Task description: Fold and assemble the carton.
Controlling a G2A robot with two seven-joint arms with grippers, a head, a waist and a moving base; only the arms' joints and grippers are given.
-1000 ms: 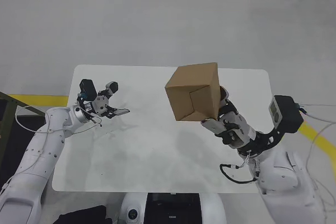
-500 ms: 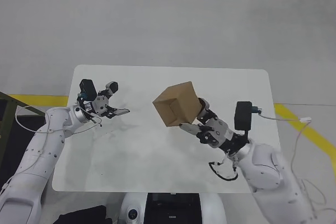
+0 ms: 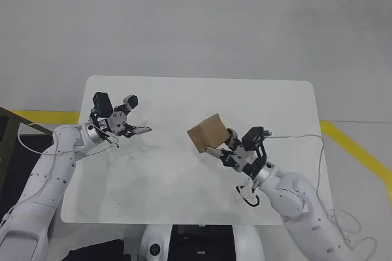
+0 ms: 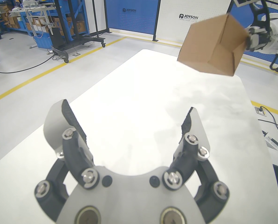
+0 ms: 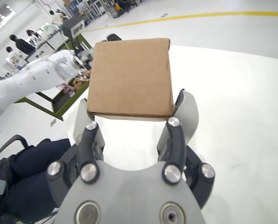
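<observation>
Quick update: in the last second my right gripper (image 3: 225, 147) has brought the carton (image 3: 206, 132) down from high over the middle of the table (image 3: 170, 189). It's still clamped on one edge of the box. The carton hangs tilted in the air, clear of the tabletop. From the left wrist cam the flaps on one face look tucked in, so I'd guess the box is basically formed and this is the set-down or a handover.

The left gripper (image 3: 132, 124) hasn't budged. It's spread wide with nothing in it, out by the left end, well apart from the carton.

The table's a plain glossy white top. The room's a workshop: grey floor with yellow lines (image 4: 31, 80), blue partition panels (image 4: 132, 10), and shelving (image 4: 3, 3) behind.
</observation>
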